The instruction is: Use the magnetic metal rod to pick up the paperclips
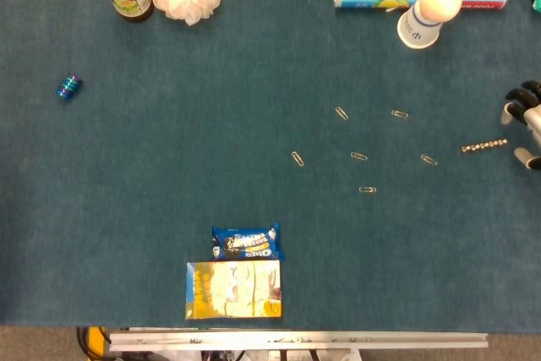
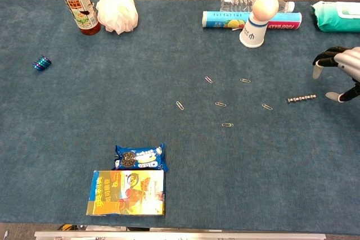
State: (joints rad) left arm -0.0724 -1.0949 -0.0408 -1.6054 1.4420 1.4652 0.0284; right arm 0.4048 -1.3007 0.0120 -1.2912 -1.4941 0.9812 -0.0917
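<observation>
A short beaded metal rod (image 1: 484, 146) (image 2: 301, 99) lies on the blue cloth at the right. Several paperclips (image 1: 359, 156) (image 2: 220, 104) are scattered left of it, near mid-table. My right hand (image 1: 526, 123) (image 2: 339, 69) enters from the right edge, just right of the rod and a little above the cloth, fingers spread and holding nothing. It is close to the rod's right end without touching it. My left hand shows in neither view.
Along the far edge stand a brown bottle (image 2: 78, 5), a white puff (image 2: 117, 12), a blue tube (image 2: 247, 19), a cup with an egg (image 2: 256, 23) and a wipes pack (image 2: 337, 15). A blue spool (image 2: 41, 63) lies left; cookie packs (image 2: 139, 158) lie near front.
</observation>
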